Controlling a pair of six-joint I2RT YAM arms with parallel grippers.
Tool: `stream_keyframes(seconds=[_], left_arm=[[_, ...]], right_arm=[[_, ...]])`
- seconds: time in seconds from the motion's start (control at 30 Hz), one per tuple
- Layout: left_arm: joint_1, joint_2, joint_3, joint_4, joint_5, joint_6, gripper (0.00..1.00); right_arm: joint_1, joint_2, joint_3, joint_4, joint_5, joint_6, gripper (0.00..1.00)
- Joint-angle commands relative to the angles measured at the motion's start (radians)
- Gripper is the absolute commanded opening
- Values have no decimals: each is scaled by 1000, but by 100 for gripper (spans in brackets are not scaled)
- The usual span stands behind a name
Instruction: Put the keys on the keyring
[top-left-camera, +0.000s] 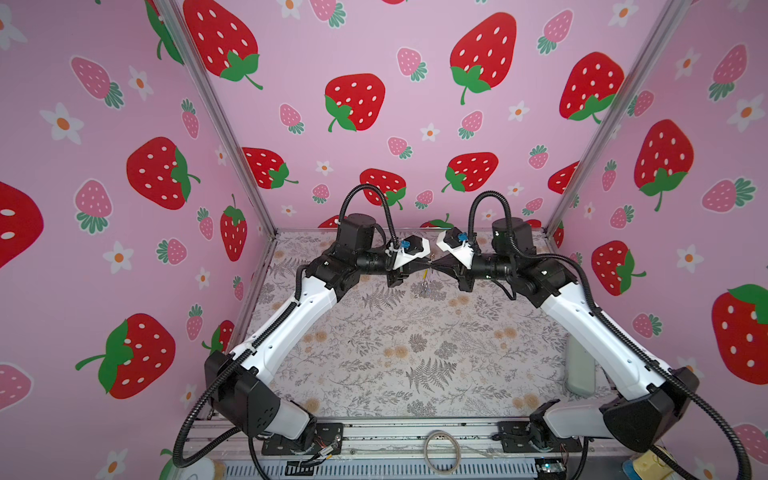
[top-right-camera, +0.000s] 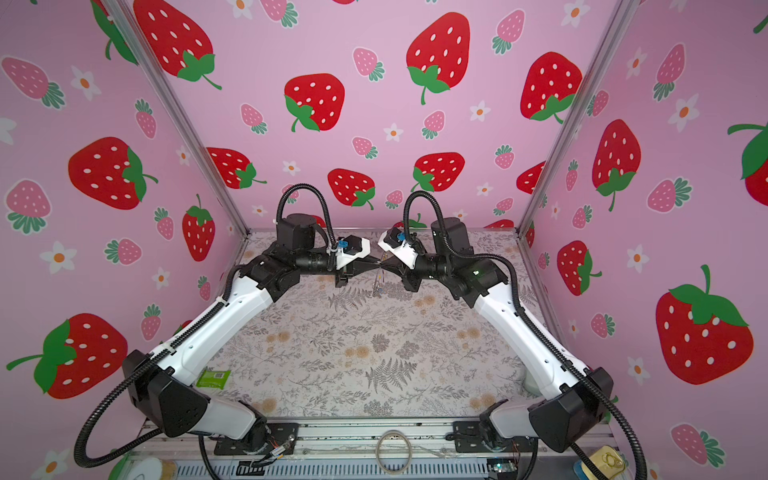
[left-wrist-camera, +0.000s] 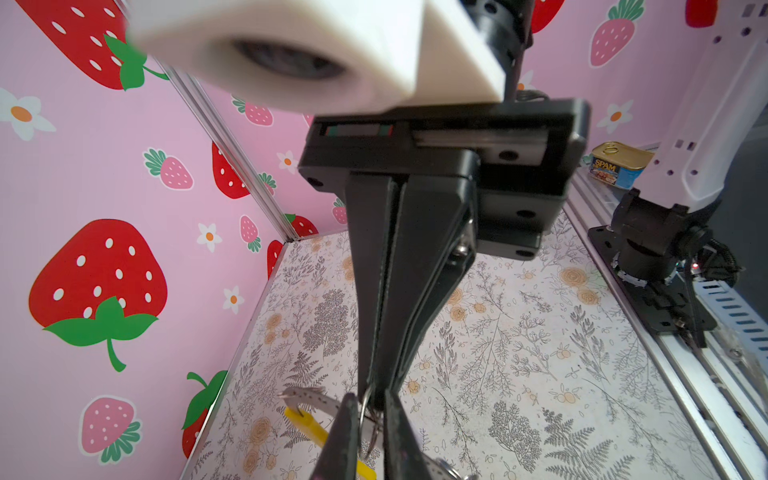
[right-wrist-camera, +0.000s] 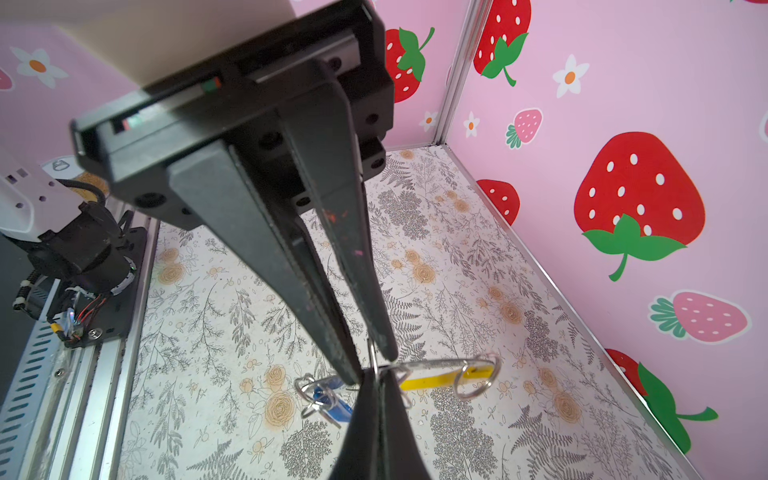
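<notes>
Keyring (right-wrist-camera: 432, 380) being held between both tools above the table's (right-wrist-camera: 457, 266) far edge.
It is being pinched by the closed right tool (right-wrist-camera: 371, 360) and, at a loop (right-wrist-camera: 373, 354), by the narrow left tool (left-wrist-camera: 369, 405); a slip is being risked by the thin hold.

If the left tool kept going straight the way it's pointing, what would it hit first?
The right tool, most likely: they meet tip to tip, with the keyring hanging at the tips.

table (top-left-camera: 374, 353): fern-and-flower print cover
left side, near front: green packet (top-right-camera: 212, 378), lying flat
right side, near front: pale oblong object (top-left-camera: 579, 368)
</notes>
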Motion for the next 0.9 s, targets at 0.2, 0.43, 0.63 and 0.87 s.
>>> stream_keyframes(seconds=[0.2,0.43,0.63,0.87], left_arm=[[-9,12,49,19,68,-17,0],[5,-24,-8,181,79,-132,0],[5,-35,-22,242,95,-178,0],[6,-36,-54,339,92,-241,0]], right_arm=[[14,-8,21,33,52,-4,16],[-5,-91,-116,157,96,50,32],[-30,-118,-163,232,72,92,31],[-32,-100,-154,271,-27,122,31]])
